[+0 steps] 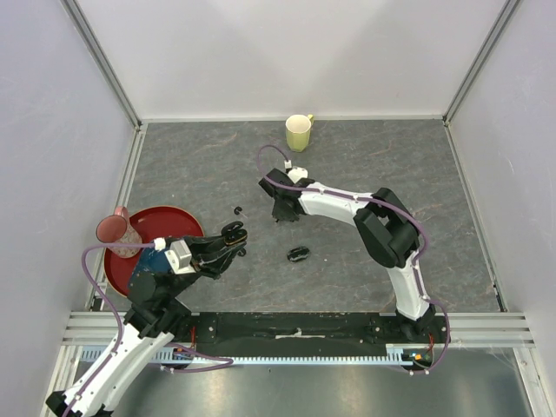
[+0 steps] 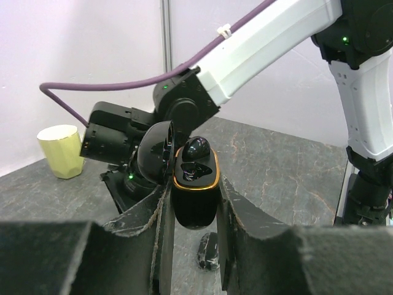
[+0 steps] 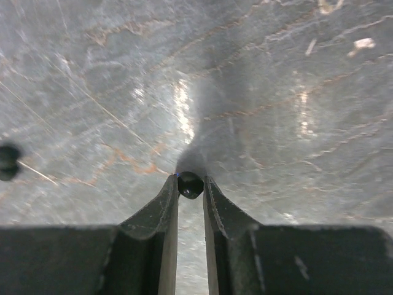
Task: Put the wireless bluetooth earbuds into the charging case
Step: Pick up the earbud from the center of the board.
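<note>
Between the left fingers (image 2: 232,215), which are closed snugly on its lower half, the charging case (image 2: 195,190) is held level. Its long axis runs about level out of the grip, with the lid swung back behind it and the orange-rimmed mouth facing up. A seated bud (image 2: 197,149) seems to fill the far end of the tray. At the very tips of the right fingers (image 3: 167,206), which are nearly shut, we pinch the held earbud (image 3: 190,184), apart from the case. Only a rounded end shows, so we cannot tell which way its stem points. That is the main risk: so shallow a pinch may let it twist or pop free, or it may meet the pocket stem-wrong. Pressing hard could also tilt the case or knock the lid. A loose bud (image 1: 238,209) lies on the surface (image 1: 365,174), off to the side of the right fingers.
</note>
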### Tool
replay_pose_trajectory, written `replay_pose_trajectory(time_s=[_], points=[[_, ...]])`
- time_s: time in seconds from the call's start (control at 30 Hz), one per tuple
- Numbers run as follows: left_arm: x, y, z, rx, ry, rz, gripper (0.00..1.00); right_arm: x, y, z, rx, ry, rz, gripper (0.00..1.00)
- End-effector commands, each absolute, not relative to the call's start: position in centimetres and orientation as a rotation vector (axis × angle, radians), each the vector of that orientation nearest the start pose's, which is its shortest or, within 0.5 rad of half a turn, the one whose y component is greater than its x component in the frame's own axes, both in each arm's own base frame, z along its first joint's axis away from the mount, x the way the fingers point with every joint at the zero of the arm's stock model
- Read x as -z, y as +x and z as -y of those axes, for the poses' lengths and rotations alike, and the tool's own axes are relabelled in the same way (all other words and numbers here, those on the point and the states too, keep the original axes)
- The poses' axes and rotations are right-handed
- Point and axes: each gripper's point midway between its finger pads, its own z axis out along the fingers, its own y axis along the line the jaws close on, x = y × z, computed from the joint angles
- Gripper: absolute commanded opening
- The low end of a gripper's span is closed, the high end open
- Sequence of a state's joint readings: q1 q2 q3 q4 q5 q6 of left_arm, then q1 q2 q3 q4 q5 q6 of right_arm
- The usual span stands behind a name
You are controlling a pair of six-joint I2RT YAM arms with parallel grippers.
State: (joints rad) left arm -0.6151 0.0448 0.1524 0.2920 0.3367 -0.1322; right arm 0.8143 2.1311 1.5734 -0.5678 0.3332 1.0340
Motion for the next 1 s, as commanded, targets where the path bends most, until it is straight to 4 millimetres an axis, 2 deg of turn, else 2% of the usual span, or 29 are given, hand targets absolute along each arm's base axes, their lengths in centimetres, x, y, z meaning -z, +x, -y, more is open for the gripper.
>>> replay_pose_trajectory(time_s=[0.0, 0.03, 0.1, 0.13, 0.37, 0.6, 0.8, 0.97], points=[[-29.1, 14.7, 17.9, 0.828, 0.581, -1.034, 0.02, -1.1, 33.4, -30.3, -0.086, 0.065, -2.623, 0.17], [-29.1, 14.7, 18.0, 0.830, 0.582, -1.036, 0.02, -0.8, 32.6, -29.4, -0.085, 0.036, -2.630, 0.17], [-29.3, 14.6, 18.0, 0.838, 0.583, -1.038, 0.02, -0.8, 32.6, -29.3, -0.132, -0.065, -2.607, 0.19], [-29.3, 14.6, 18.1, 0.842, 0.583, -1.040, 0.02, -0.7, 31.9, -28.5, -0.131, -0.106, -2.609, 0.20], [-29.7, 14.3, 18.2, 0.873, 0.578, -1.042, 0.02, 0.2, 31.4, -26.6, -0.212, -0.279, -2.615, 0.26], [-29.9, 13.9, 18.3, 0.902, 0.573, -1.049, 0.02, -0.5, 32.2, -27.2, -0.286, -0.335, -2.595, 0.35], [-29.9, 13.8, 18.2, 0.910, 0.571, -1.057, 0.02, -1.2, 32.7, -27.4, -0.296, -0.310, -2.598, 0.46], [-29.9, 13.7, 18.1, 0.907, 0.569, -1.058, 0.02, -3.2, 32.9, -28.1, -0.342, -0.235, -2.586, 0.57]])
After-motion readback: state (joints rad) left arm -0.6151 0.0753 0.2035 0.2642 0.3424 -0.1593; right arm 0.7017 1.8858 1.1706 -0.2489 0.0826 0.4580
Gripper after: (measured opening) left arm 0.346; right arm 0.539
